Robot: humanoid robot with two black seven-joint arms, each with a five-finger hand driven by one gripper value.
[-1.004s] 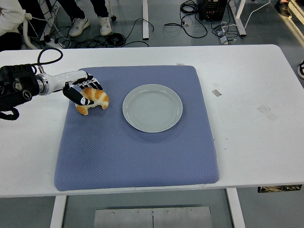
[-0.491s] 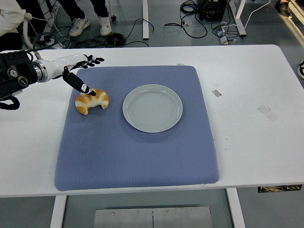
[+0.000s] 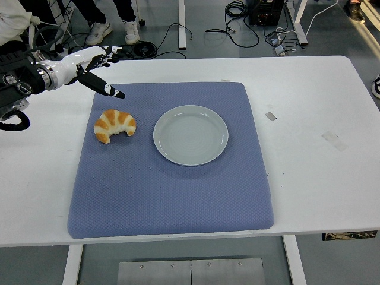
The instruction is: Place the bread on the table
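A golden croissant-shaped bread (image 3: 114, 125) lies on the blue mat (image 3: 172, 184), to the left of a round pale plate (image 3: 190, 135). Nothing rests on the plate. My left hand (image 3: 101, 68) hovers above and behind the bread, over the mat's far-left corner, fingers spread and holding nothing. Its thumb points down toward the mat, well apart from the bread. The right arm does not show.
The white table (image 3: 314, 136) extends around the mat, with small tape marks on its right half. Cables and a person's feet show on the floor beyond the far edge. A person's sleeve sits at the top left corner.
My left hand has let go of the bread, opened its fingers, and lifted up and back toward the far left. The bread stays lying on the mat.
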